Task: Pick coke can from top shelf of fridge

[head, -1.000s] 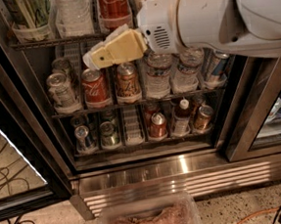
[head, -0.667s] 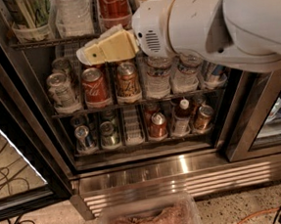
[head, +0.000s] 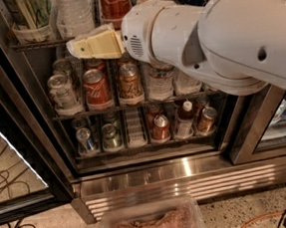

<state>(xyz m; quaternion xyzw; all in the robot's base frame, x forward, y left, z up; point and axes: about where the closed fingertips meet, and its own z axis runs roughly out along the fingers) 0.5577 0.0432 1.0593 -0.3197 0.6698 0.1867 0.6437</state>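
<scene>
Camera view: coke can (head: 115, 4) upright, long axis vertical, on top shelf (head: 33, 45); gripper (head: 77, 48) by its rail, closure indeterminable.

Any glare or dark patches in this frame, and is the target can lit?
Camera view: strong glare on the fridge base; bottom rack dim; the coke can on the top shelf is lit but cropped by the frame's top; the gripper hangs just below-left of it, at the shelf's front rail.

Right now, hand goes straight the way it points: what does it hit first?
The hand points toward the picture's left, below the coke can. First contact is probably the front rail of the top shelf, then the frame of the fridge; depth unclear.
</scene>
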